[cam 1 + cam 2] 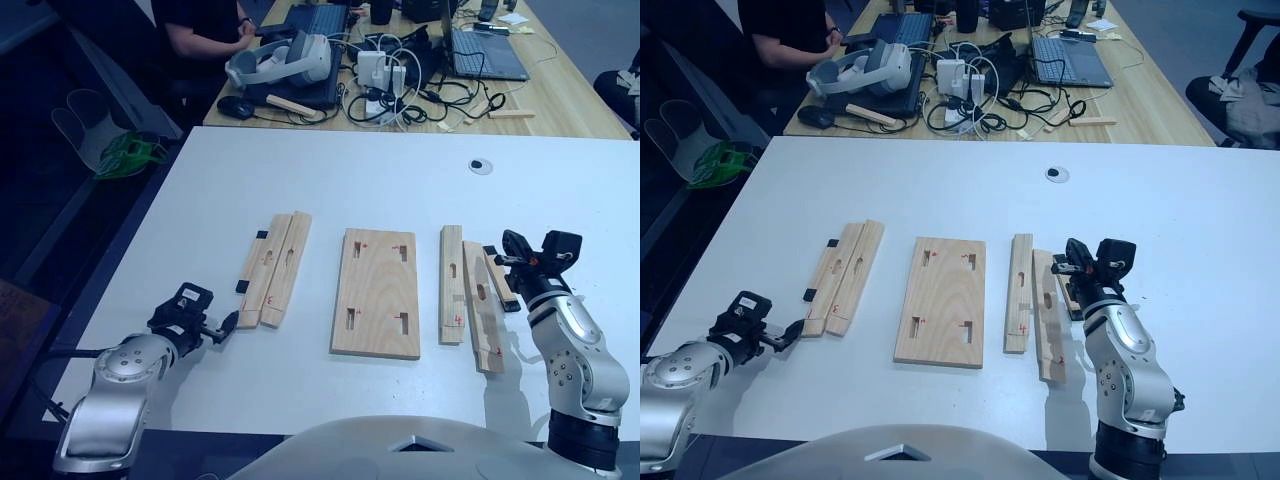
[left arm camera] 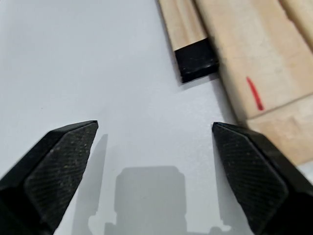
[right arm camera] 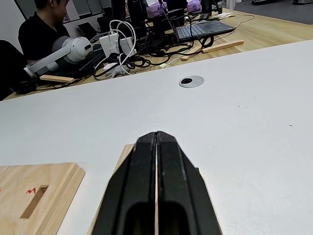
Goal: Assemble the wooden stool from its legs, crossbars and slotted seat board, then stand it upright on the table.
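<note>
Fingers (image 2: 63,161) of left gripper (image 2: 154,132) spread wide, empty, just near left legs (image 1: 280,265); right gripper (image 3: 157,139) pinched closed, empty, by right legs (image 1: 452,280).

The slotted seat board (image 1: 377,292) is laid flat mid-table (image 1: 400,190). The left legs (image 1: 278,268) are laid touching, side by side, left of it, with a crossbar (image 1: 243,286) against their left edge. The right legs (image 1: 452,285) are placed right of it, with a second crossbar (image 1: 503,288) just beyond. The left gripper (image 1: 228,321) is positioned just before the left legs' front ends, and the right gripper (image 1: 508,245) by the second crossbar's rear end. A cable grommet (image 1: 481,166) is set behind.
</note>
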`<state>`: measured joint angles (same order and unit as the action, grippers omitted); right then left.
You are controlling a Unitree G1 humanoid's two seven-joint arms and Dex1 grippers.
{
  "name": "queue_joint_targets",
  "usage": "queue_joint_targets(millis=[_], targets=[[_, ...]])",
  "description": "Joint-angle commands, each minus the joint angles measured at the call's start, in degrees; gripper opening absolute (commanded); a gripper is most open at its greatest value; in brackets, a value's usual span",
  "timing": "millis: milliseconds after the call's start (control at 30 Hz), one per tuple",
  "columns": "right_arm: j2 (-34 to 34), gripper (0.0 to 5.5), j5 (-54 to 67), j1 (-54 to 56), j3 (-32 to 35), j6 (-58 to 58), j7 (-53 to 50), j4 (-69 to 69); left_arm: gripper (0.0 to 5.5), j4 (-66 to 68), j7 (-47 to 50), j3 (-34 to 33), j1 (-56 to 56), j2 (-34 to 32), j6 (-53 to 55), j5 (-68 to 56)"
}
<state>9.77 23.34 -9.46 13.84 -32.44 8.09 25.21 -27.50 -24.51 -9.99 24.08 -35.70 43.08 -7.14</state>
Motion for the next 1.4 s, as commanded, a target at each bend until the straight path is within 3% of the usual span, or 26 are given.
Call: queue_joint_targets(millis=[33,200,600,1267,1400], targets=[[0.4,0.00,0.5,0.7,0.2,-0.5,0.1,-0.2,4.36,0.3,2.3,0.7,-3.2,5.1,5.7,-2.5],[0.8,0.00,0.2,1.5,0.1,-0.4,0.3,-0.8,4.36,2.2,4.7,1.2,-8.2,8.6,9.9,-3.7],[1.6,0.00,-0.7,4.0,-1.5,-0.1,0.8,-2.9,4.36,13.1,5.0,2.9,-11.0,7.9,7.6,-2.2],[1.6,0.00,-1.7,7.7,-0.9,0.2,0.4,-6.1,1.62,20.4,1.7,2.8,-8.6,8.1,8.9,-7.1],[1.7,0.00,-2.4,11.8,-0.4,2.3,-0.3,-7.8,1.28,20.5,2.9,-2.1,-12.2,12.9,2.8,-10.7]])
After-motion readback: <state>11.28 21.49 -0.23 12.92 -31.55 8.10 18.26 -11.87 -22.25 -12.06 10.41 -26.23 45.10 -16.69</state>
